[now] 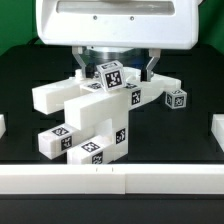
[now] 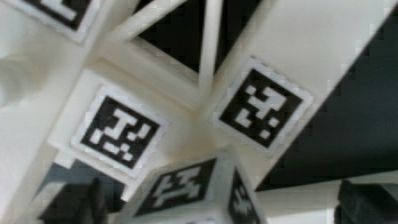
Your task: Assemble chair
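Observation:
The chair [image 1: 95,115] is a joined cluster of glossy white blocks with black-and-white tags in the middle of the black table. Its top tagged block [image 1: 111,77] stands highest, directly under the arm. My gripper [image 1: 115,68] straddles that block with the jaws spread wide, one dark finger on each side. In the wrist view the same block [image 2: 187,190] sits between the dark fingers [image 2: 365,200], with a gap on one side. My gripper [image 2: 214,203] looks open and holds nothing. More tagged chair faces [image 2: 258,105] fill that view.
A small tagged white piece [image 1: 177,98] sits at the chair's end toward the exterior view's right. A low white rail [image 1: 110,178] borders the table front, with white walls at both sides [image 1: 217,135].

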Controlling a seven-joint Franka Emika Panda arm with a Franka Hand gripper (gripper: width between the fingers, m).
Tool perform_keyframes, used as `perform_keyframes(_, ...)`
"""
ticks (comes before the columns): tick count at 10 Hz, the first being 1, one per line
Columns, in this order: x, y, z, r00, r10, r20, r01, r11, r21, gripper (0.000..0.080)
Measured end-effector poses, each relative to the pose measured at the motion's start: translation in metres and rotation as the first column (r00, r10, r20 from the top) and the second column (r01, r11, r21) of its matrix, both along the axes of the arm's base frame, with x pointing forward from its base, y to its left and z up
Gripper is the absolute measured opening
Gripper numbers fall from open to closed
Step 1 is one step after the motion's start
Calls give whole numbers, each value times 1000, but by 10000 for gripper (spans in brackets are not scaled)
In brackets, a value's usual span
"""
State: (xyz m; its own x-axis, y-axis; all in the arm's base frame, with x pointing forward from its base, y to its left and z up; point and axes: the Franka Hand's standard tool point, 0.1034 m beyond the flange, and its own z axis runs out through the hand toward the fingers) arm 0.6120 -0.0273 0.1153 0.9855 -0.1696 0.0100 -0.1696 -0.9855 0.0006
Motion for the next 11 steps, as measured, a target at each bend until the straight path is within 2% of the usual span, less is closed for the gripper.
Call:
perform_keyframes(5,-1,-6,-1,948,319,-4,-319,948,-4,649)
perform_keyframes(6,-1,-6,-1,948,320,-4,-320,948,-4,547)
perform_keyframes(7,-1,-6,-1,948,317,-3,-317,948,-4,399)
perform_keyframes(8,-1,-6,-1,948,317,-3,-317,948,-4,399)
perform_keyframes(9,-1,-6,-1,948,317,-3,-317,948,-4,268)
perform_keyframes(11,-1,-6,-1,957,291,-3,-291,957,-4,268)
